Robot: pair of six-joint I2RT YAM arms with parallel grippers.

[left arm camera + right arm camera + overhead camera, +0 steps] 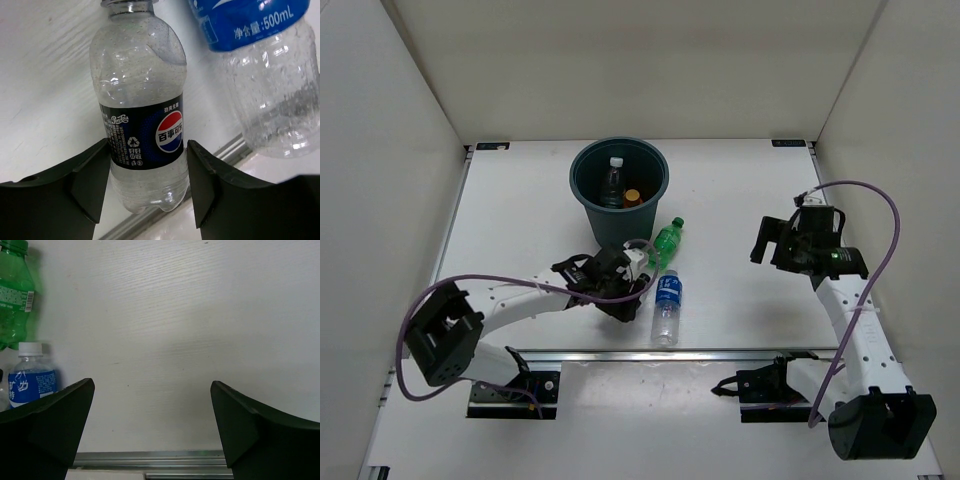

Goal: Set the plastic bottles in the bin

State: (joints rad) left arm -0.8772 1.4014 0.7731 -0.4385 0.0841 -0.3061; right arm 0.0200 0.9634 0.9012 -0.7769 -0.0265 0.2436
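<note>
Top external view shows us the white table (520, 220), with the bin (605, 228) standing toward its far middle, where we judge either arm can reach it. A clear bottle (613, 183) and an orange bottle (632, 197) already sit inside.

Our right gripper (152, 384) hangs spread wide over bare table, holding nothing, well apart from the work.

The green bottle (666, 240) and the blue-labelled bottle (666, 300) lie just beside the bin. Our left gripper (147, 147) is clamped across the label of the dark-labelled bottle (145, 135), which lies beside the blue-labelled one. We judge this mid-body grip keeps it balanced for the lift to the bin.
</note>
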